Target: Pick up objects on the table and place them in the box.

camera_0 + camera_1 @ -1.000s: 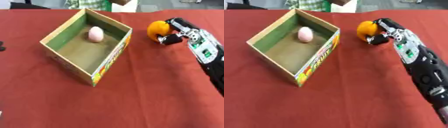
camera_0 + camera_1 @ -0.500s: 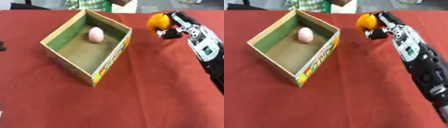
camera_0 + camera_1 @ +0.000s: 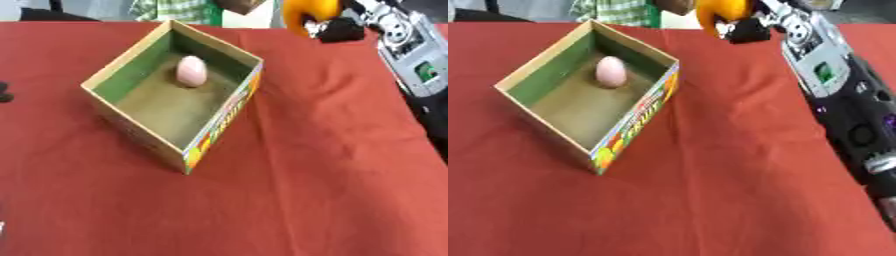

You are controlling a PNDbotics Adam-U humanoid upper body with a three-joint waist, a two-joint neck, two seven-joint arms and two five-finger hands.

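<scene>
While my right hand curls round the orange fruit, held up beyond the box, it seems light, smooth and round, so I cup its widest part.

Light even, fairly bright, diffuse from above; no glare on red cloth. Box is landmark: inner wall nearest robot's left shaded, soft shadow beside pink egg-shaped obj inside. Overall soft focus, edges of box fuzzy. Orange obj and right hand beyond box's far-right corner smeared w/ motion blur.
</scene>
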